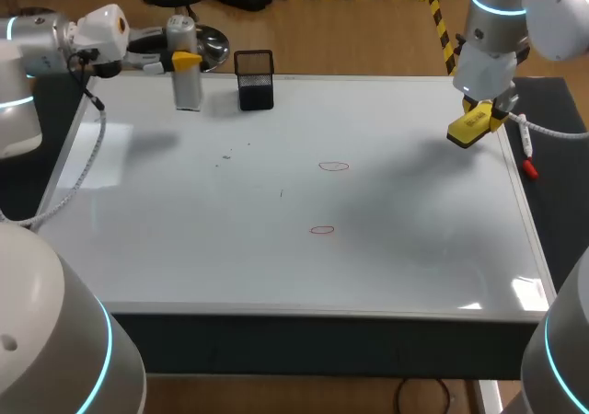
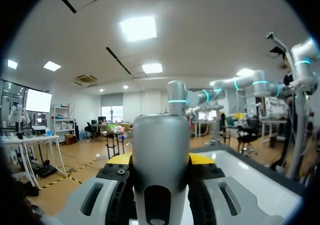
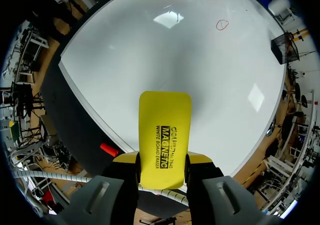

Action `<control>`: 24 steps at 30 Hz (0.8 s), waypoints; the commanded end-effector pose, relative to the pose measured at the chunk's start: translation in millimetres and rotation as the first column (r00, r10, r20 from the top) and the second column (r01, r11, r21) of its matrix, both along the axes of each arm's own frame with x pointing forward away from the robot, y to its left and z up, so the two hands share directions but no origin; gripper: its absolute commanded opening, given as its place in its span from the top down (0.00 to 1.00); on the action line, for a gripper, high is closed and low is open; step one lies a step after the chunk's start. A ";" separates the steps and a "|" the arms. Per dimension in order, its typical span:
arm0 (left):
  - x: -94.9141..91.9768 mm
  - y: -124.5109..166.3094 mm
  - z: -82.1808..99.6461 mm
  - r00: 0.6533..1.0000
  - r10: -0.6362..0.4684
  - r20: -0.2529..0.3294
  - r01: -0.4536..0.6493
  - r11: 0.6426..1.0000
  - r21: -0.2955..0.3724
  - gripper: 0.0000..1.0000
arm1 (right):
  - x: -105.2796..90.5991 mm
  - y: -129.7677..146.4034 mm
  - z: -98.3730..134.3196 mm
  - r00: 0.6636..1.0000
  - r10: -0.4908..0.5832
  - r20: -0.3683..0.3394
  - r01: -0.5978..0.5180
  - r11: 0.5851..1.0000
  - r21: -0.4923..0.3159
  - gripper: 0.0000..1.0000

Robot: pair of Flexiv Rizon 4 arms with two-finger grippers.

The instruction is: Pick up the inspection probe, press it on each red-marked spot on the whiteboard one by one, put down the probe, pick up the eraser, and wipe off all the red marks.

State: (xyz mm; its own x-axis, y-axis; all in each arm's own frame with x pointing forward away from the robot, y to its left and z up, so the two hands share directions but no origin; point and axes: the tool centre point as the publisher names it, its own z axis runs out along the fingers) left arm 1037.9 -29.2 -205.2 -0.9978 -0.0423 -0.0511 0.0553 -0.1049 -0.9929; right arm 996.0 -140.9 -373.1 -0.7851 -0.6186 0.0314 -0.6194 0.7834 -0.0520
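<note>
Two red rings sat near the middle of the whiteboard (image 1: 184,248): the far mark (image 1: 334,166) and the near mark (image 1: 321,230). My left gripper (image 1: 184,61) clasped the upright probe (image 1: 188,85) at the board's 10 o'clock, with a black mesh cup (image 1: 255,80) at the probe's 3 o'clock. My right gripper (image 3: 162,161) clenched the eraser (image 3: 165,120) at the board's 2 o'clock.
</note>
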 end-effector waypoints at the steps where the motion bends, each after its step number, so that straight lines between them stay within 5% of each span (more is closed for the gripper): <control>1: -5.7 -23.4 8.2 0.998 -0.056 0.022 0.056 0.998 -0.001 1.00 | 0.4 -0.4 0.6 1.000 0.001 -0.001 -0.001 1.000 -0.002 1.00; 15: -50.3 -118.6 33.1 0.971 -0.225 0.080 0.230 0.972 -0.051 1.00 | 0.4 -0.4 0.6 1.000 0.001 -0.001 -0.001 1.000 -0.002 1.00; 24: -79.7 -174.4 27.2 0.952 -0.299 0.071 0.303 0.951 -0.055 1.00 | 0.4 -0.4 0.6 1.000 0.001 -0.001 -0.001 1.000 -0.002 1.00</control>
